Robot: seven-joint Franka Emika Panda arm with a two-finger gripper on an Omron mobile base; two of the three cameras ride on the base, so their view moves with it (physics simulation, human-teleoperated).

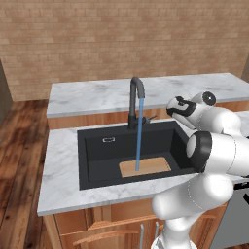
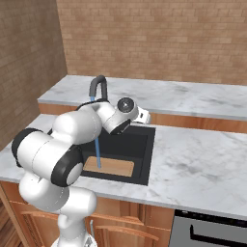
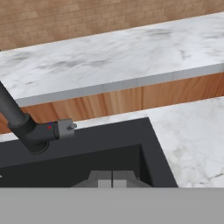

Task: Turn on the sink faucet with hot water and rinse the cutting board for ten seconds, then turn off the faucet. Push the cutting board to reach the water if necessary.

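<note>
The cutting board [image 1: 145, 167] lies flat on the floor of the sink [image 1: 97, 160], toward the basin's front edge and right of its middle in the left base view. The water [image 1: 139, 133] falls in a thin blue stream from the spout of the sink faucet [image 1: 135, 97] and lands on the board, left of the board's middle. The faucet stands at the sink's back rim, and its small side lever [image 3: 65, 127] points away from the base toward the sink's right side.

The end effector [image 3: 112, 178] is clenched, its two fingertips [image 3: 104, 179] pressed together with nothing between them. It hovers above the sink's back right corner, right of the faucet's base and apart from the lever, well above the board and behind it.

The sink is set in a white marble counter [image 1: 61, 180]; a second marble counter [image 1: 87, 95] runs behind the faucet, before a brick wall [image 1: 97, 34].
</note>
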